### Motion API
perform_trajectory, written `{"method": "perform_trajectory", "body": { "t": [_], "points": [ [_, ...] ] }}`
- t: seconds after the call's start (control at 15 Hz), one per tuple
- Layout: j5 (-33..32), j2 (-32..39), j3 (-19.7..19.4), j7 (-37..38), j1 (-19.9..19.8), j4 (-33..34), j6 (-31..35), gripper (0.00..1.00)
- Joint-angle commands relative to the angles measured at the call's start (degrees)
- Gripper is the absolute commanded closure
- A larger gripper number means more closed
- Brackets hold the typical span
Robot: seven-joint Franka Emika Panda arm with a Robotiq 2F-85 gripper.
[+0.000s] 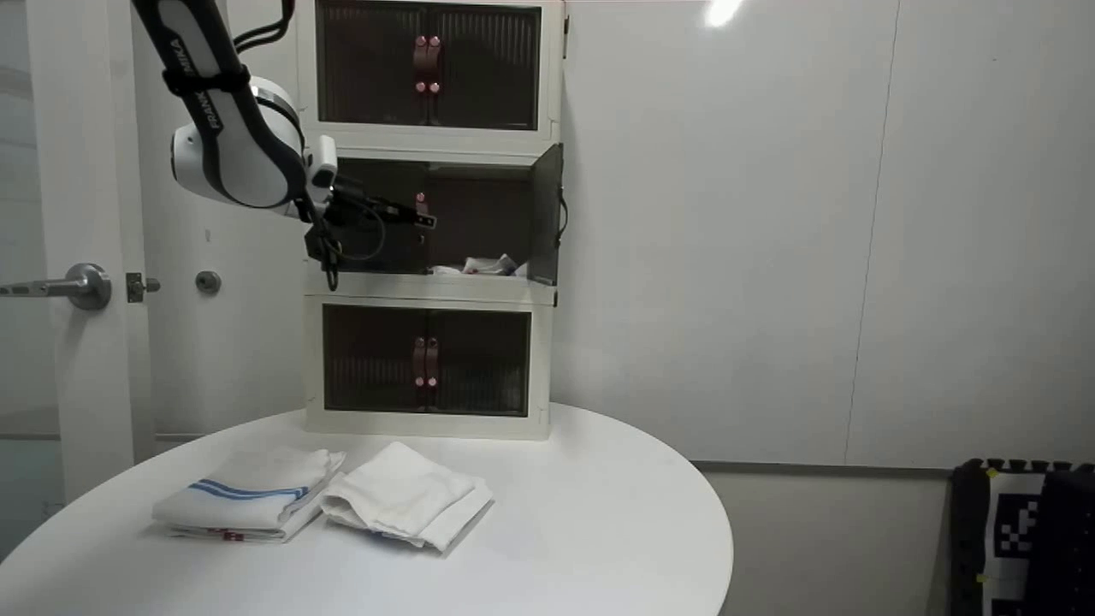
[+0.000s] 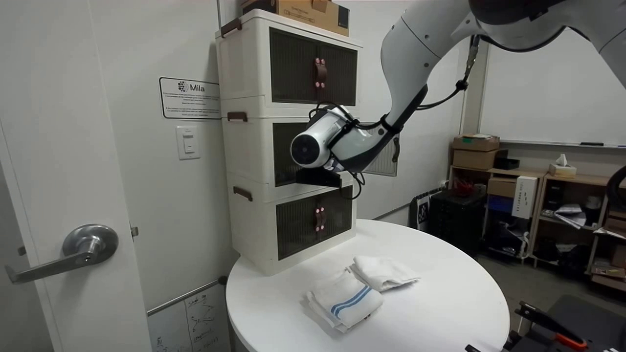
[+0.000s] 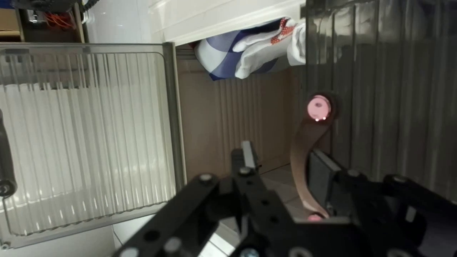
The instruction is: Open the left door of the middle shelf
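The middle shelf is a white-framed unit, also in an exterior view. Its left door, a dark ribbed panel, looks closed, in line with the front. It fills the right of the wrist view. Its reddish-brown strap handle has pink studs. My gripper is open with the strap between its fingers. One finger is close beside the strap on the door side; the other is apart, before the open half. Contact cannot be told. In an exterior view, the gripper is at the handle.
The shelf's matching door stands swung open. White gloves and a blue-and-white item lie inside. Like units stand above and below. Folded cloths lie on the round white table.
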Motion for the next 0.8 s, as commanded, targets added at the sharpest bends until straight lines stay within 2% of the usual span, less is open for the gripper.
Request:
{"method": "perform_trajectory", "body": {
  "t": [0.0,0.2,0.27,0.53,0.73],
  "points": [
    [2.1,-0.6,-0.7,1.0,1.1,-0.9,0.3,0.89],
    [3.2,-1.7,-0.4,1.1,1.8,-3.0,0.4,0.94],
    [3.5,-2.2,-0.4,1.3,1.9,-3.8,0.3,0.9],
    [4.6,-4.6,0.0,1.3,2.3,-7.1,1.0,0.86],
    [6.4,-7.4,0.8,1.0,2.4,-10.3,2.8,0.89]
  ]
}}
